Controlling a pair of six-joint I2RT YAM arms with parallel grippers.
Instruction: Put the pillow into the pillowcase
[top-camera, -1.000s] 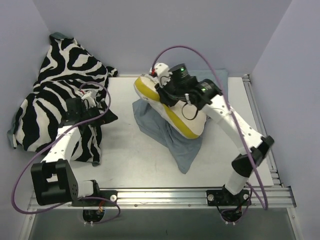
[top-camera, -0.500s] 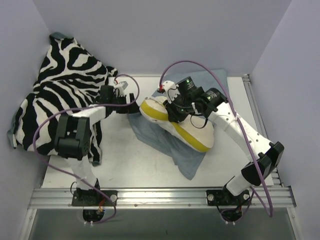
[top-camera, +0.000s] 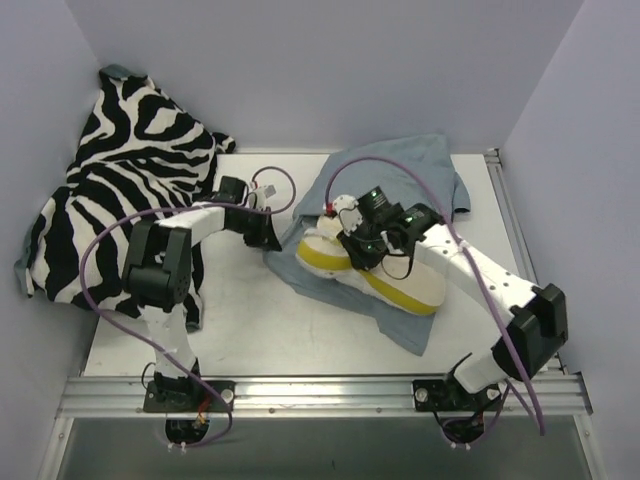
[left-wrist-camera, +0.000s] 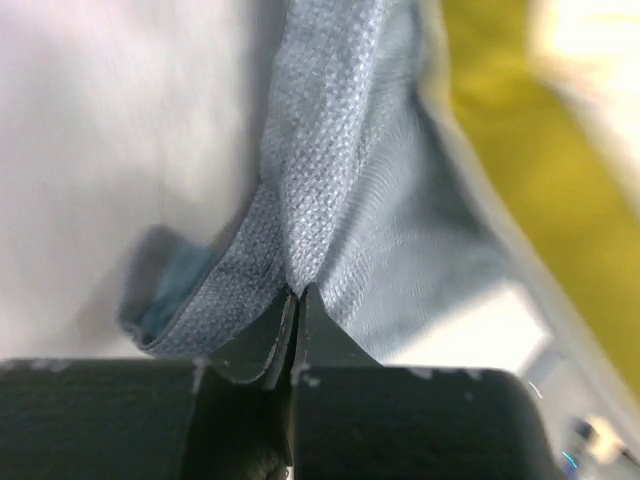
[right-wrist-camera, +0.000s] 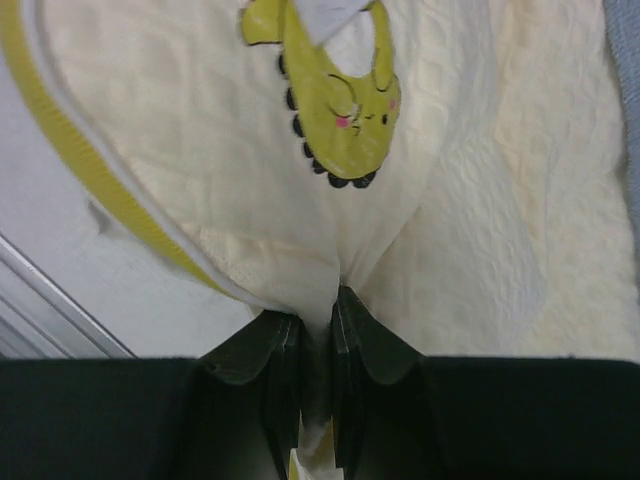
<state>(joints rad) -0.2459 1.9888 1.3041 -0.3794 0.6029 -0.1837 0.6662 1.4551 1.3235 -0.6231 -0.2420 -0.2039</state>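
Hem of the pillowcase (top-camera: 400, 170) sits pinched in the closed left hand (left-wrist-camera: 297, 300) as anchor, the right hand (right-wrist-camera: 318, 300) clamping the pillow (top-camera: 420, 285) for insertion.

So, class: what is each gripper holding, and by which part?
Left gripper pinches the pillowcase at a folded edge; right gripper pinches a fold of the pillow.

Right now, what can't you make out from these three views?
1. Top view: the pillowcase mouth, covered by the pillow and right arm.
2. Left wrist view: how many cloth layers the left hand pinches; the fold hides it. Pillow beyond is blurred.
3. Right wrist view: pillowcase cut to a sliver by the right edge.
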